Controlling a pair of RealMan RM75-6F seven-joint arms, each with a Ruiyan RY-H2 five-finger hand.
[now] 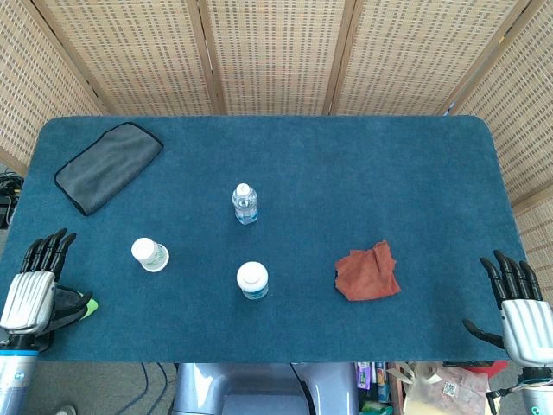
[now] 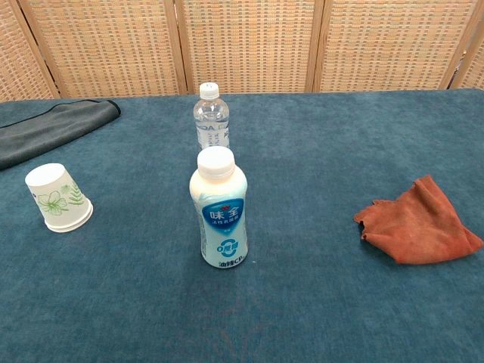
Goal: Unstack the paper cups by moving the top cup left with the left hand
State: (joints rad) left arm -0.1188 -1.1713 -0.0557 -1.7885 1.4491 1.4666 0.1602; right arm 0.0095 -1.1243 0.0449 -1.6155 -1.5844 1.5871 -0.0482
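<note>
The milk bottle (image 2: 222, 208) stands nearest; both the left hand (image 1: 34, 285) and right hand (image 1: 518, 307) wait released, so reach for the inverted paper cups (image 2: 57, 198) at left-centre, pinching only the top cup.

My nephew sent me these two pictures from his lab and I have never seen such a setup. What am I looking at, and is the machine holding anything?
This is a two-armed robot seated at a table covered in blue cloth. One picture looks down from its head, the other looks forward from its chest.

In the head view, the left hand and right hand rest at the near corners, fingers spread, holding nothing.

On the table stand an upside-down paper cup with a green leaf print, a white milk drink bottle and, behind it, a clear water bottle. A grey cloth lies at the far left, and a crumpled reddish cloth on the right. Something small and green peeks out by the left hand; I cannot tell what.
</note>
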